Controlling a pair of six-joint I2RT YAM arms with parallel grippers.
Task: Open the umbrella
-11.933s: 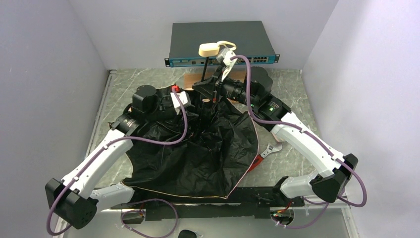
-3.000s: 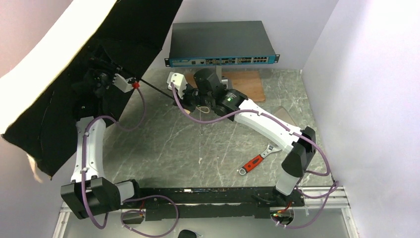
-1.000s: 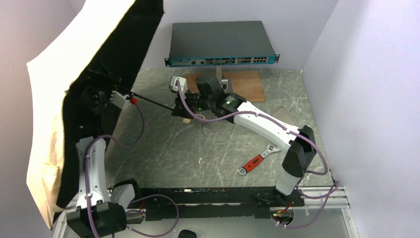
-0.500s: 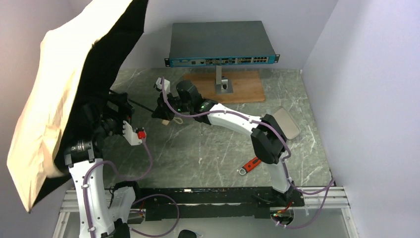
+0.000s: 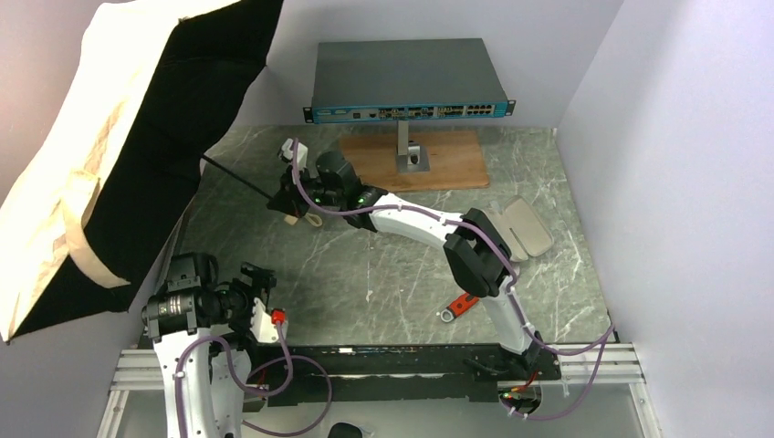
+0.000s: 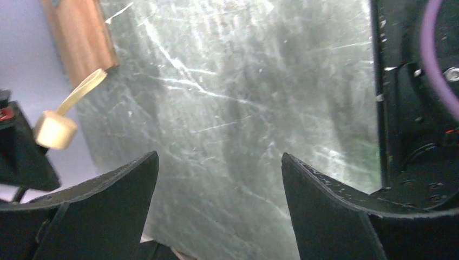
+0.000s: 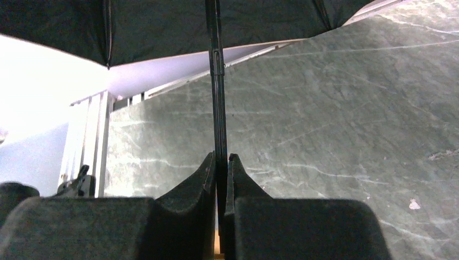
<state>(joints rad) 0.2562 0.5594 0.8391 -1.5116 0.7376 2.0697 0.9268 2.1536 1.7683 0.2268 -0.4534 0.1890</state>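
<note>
While the umbrella [image 5: 109, 164] stood spread above the desk's [image 5: 411, 274] left side | right fingers [image 7: 201, 187] pinched its shaft [image 7: 217, 108] | left fingers [image 6: 108, 200] gaped wide, empty | I judged opening done; next, set it down gently.

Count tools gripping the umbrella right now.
1. The right tool is shut on the umbrella shaft; the left tool is open above the table, holding nothing.

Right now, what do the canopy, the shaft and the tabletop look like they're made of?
Canopy: thin matte fabric, pale outside, black inside; it creases and sags.
Shaft: probably black-coated metal; thin, straight, with a sleeve joint.
Tabletop: polished grey-green stone with white veins, or a stone-print laminate; it has sheen.
</note>
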